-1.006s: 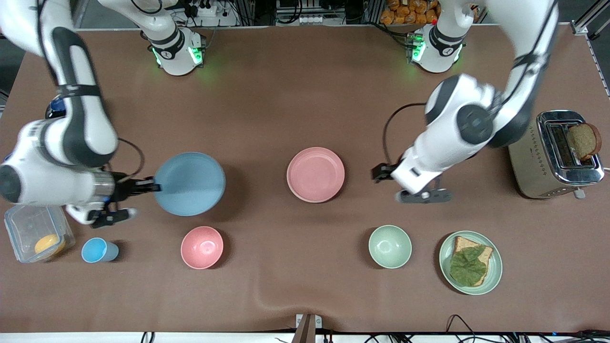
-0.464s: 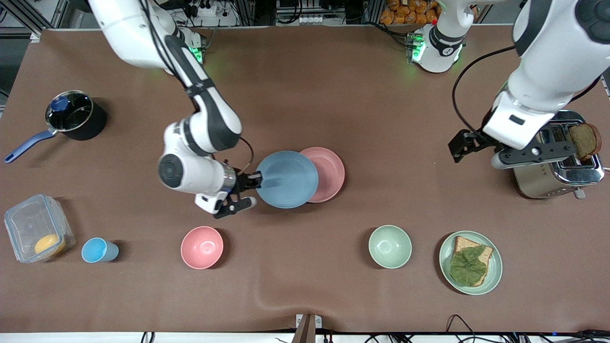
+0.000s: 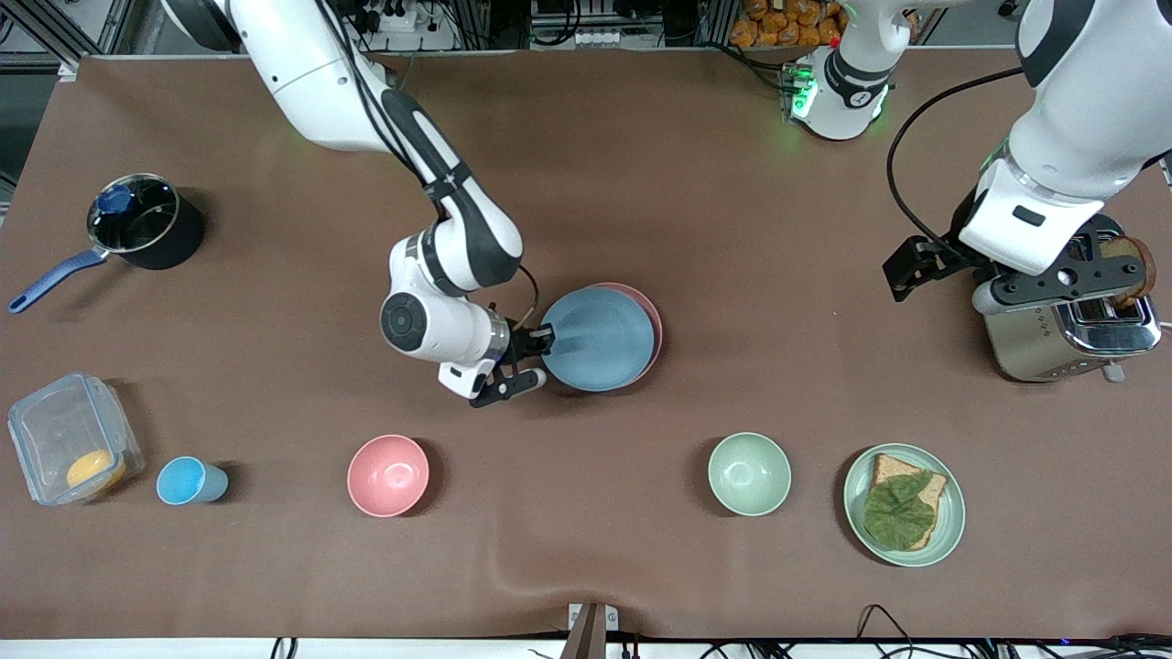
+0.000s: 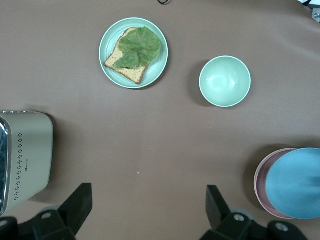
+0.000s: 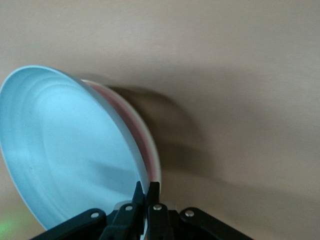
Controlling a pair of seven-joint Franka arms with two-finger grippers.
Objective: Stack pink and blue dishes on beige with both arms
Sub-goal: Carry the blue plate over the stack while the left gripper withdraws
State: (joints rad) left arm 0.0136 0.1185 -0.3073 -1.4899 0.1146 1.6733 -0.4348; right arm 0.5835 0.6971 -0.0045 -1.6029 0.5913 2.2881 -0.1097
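Observation:
The light blue plate (image 3: 595, 340) hangs tilted over the pale pink plate (image 3: 652, 322) in the middle of the table and covers most of it. My right gripper (image 3: 547, 341) is shut on the blue plate's rim at the side toward the right arm's end. The right wrist view shows the blue plate (image 5: 70, 150), the pink rim (image 5: 146, 145) under it and the right gripper (image 5: 146, 188) pinching the edge. My left gripper (image 3: 1053, 286) is open and empty over the toaster's edge (image 4: 147, 205). From there the blue plate (image 4: 297, 182) and pink plate (image 4: 261, 180) are visible. No beige plate shows.
A toaster (image 3: 1035, 339) with a bread slice (image 3: 1131, 265) stands at the left arm's end. Nearer the camera are a green plate (image 3: 952, 522) with a sandwich, a green bowl (image 3: 749, 473), a pink bowl (image 3: 387, 474), a blue cup (image 3: 188, 480) and a plastic box (image 3: 55, 430). A black pot (image 3: 137, 224) sits at the right arm's end.
My right arm has carried the blue plate from the right arm's end of the table to over the pink plate. My left arm has drawn back from beside the pink plate to the toaster.

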